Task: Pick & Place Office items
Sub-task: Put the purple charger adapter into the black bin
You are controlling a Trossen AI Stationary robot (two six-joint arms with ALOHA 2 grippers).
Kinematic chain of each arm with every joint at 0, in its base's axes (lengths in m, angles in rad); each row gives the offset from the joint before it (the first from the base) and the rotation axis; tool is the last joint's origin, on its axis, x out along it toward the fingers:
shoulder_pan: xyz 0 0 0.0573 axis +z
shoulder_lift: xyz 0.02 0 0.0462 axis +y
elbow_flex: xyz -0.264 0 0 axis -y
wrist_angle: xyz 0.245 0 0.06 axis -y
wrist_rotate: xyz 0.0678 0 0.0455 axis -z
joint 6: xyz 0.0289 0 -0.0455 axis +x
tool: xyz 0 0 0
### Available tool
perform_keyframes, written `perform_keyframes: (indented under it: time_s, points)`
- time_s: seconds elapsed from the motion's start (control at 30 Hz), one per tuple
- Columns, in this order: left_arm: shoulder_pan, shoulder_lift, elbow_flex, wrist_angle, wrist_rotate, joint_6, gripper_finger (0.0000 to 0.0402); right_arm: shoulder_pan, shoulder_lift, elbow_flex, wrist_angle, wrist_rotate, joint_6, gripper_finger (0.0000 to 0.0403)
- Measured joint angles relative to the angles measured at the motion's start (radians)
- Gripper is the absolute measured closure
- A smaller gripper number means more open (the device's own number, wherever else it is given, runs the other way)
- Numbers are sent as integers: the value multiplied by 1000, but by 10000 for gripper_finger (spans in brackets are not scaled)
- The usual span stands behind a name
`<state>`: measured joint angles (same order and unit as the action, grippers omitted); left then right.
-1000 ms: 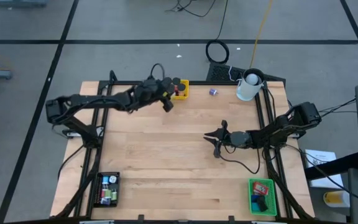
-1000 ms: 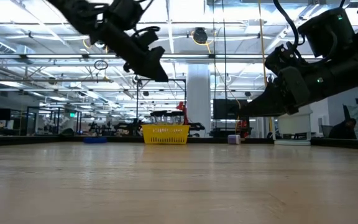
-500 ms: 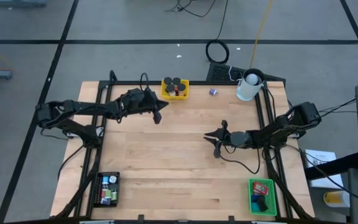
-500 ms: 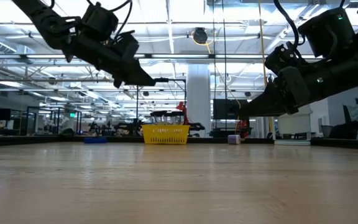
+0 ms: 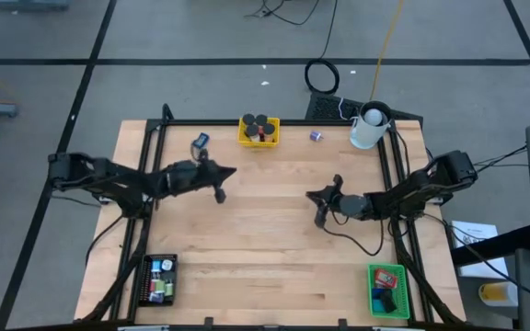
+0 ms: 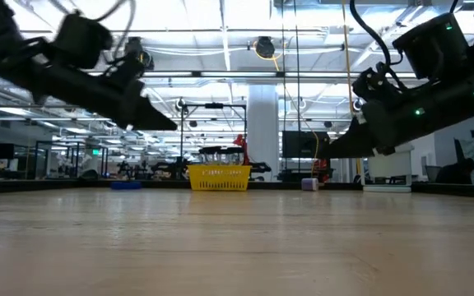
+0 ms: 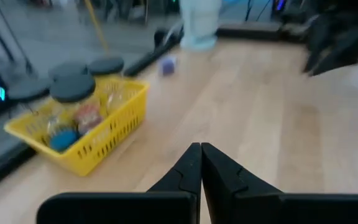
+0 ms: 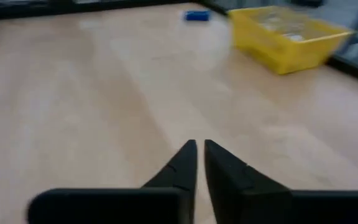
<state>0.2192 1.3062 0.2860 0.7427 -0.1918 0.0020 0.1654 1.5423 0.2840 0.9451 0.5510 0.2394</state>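
Observation:
My left gripper [image 5: 232, 172] hangs shut and empty above the bare wood, left of the table's middle; its fingertips meet in the left wrist view [image 7: 199, 148]. My right gripper [image 5: 310, 194] hovers right of the middle, fingers all but together [image 8: 199, 145], holding nothing. At the far edge a yellow tray [image 5: 259, 131] holds black round caps [image 7: 73, 87] and small items. A blue item [image 5: 199, 141] lies on the wood left of that tray, and a purple item [image 5: 316, 136] to its right.
A white cup [image 5: 367, 128] stands at the far right corner. A black tray [image 5: 157, 279] with small items sits at the near left corner and a green tray [image 5: 387, 291] at the near right. Bare wood lies between the two grippers.
My left gripper has drawn back from beside the yellow tray toward the table's left and near edges, sinking and tipping flatter, and its fingers have shut with nothing in them. The blue item that the arm covered now shows on the wood.

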Motion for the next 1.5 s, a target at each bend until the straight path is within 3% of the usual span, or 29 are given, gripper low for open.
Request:
perform_keyframes:
  time_s: [0.13,0.3,0.43,0.53,0.63,0.8,1.13,1.27,1.5]
  points:
    - [-32,2,-143,262,30,24,397,-14,-64,0,-56,99,-25,397]
    - [-53,2,-263,422,129,-14,387,-133,-236,8,-207,102,-32,401]
    - [-80,3,-269,419,164,-2,378,-286,-346,84,-497,27,37,402]
    - [-103,3,-261,433,167,26,382,-371,-349,198,-737,-29,62,402]
    - [-122,3,-256,432,167,41,391,-439,-299,337,-930,-44,50,402]
    - [-135,2,-256,429,166,41,396,-584,-192,569,-1163,-262,34,401]
    - [-137,2,-256,411,147,46,380,-674,69,963,-1534,-269,-99,349]
    - [-137,2,-256,404,155,41,393,-731,142,1048,-1614,-269,-131,320]
    - [-137,2,-256,402,163,46,384,-831,227,1050,-1653,-343,-204,249]
